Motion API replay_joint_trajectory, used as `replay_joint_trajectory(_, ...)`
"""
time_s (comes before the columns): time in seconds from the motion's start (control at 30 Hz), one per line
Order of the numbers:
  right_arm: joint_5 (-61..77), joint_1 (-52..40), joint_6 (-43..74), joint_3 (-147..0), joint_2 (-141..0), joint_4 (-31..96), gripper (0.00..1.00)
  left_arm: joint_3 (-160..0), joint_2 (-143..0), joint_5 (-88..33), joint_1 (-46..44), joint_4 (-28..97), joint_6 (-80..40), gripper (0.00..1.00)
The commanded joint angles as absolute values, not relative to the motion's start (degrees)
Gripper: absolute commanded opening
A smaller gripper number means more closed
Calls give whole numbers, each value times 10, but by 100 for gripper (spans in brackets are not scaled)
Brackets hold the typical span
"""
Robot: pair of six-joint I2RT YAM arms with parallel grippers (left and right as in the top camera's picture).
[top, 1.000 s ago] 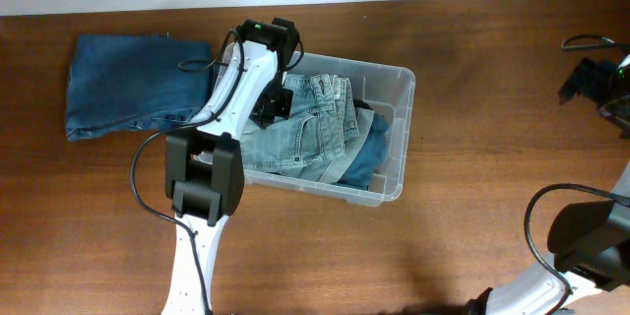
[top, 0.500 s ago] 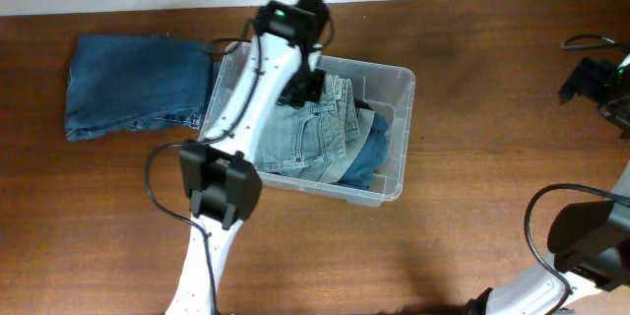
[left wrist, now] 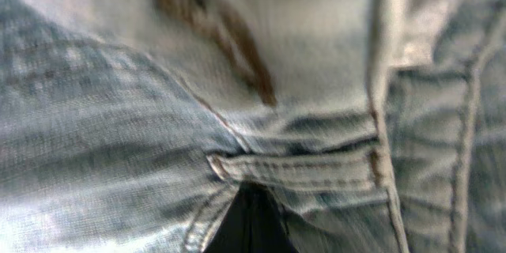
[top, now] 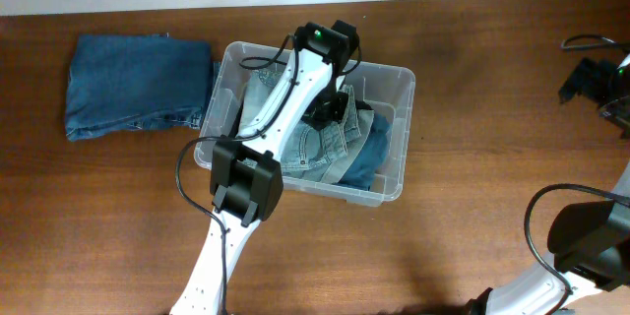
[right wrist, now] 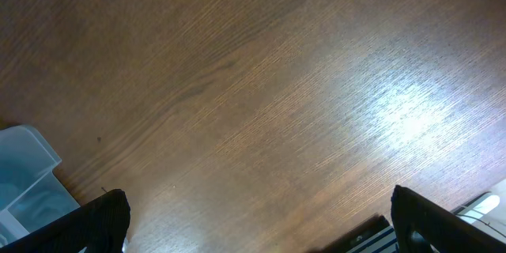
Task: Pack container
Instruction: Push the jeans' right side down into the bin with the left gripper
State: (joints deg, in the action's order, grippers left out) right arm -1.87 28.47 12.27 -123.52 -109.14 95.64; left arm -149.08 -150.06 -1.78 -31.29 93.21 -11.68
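Note:
The container is a clear plastic bin in the middle of the table, with its corner also in the right wrist view. Light blue jeans lie crumpled inside it, over a darker blue piece. My left gripper reaches down into the bin. In the left wrist view its dark fingertips are closed together, pinching the light denim by a seam. My right gripper is at the far right edge, open and empty over bare wood.
Folded dark blue jeans lie on the table left of the bin. A black cable lies at the far right. The table is brown wood.
My left gripper has moved from the bin's left part to about its middle. The light jeans have shifted and bunched toward the right. The right arm has not moved.

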Motion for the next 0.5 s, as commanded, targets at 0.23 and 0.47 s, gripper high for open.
replay_joint_trajectory(0.23, -17, 285, 129, -1234, -1091, 956, 99, -1541, -1460, -114, -349, 967, -124, 1)
replay_joint_trajectory(0.47, -17, 285, 129, -1234, -1091, 956, 98, -1480, -1460, -118, -379, 967, -124, 1)
